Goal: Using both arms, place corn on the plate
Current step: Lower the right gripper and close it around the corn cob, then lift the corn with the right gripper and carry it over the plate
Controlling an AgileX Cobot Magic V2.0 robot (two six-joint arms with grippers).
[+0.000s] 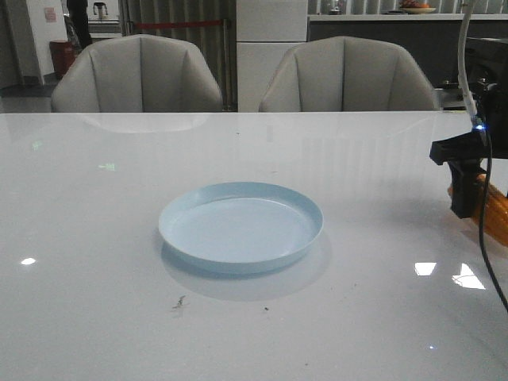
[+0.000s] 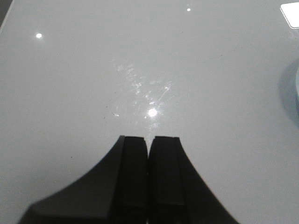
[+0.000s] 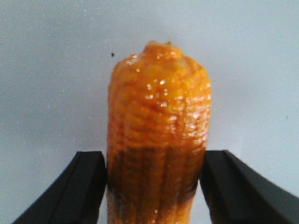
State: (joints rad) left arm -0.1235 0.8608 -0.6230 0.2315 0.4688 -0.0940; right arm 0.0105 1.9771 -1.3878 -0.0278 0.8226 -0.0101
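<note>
The glossy, bumpy orange corn (image 3: 158, 140) sits between the right gripper (image 3: 154, 186) fingers, both pressing its sides; the left gripper (image 2: 149, 158) is closed, empty.

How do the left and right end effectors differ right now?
Left end effector: fingers pressed together, holding nothing, over bare table. Right end effector: fingers spread, one on each side of the corn, touching its flanks. In the front view the right one sits at the table's far right edge, away from the plate; the left one is out of that view. Both have black fingers.
</note>
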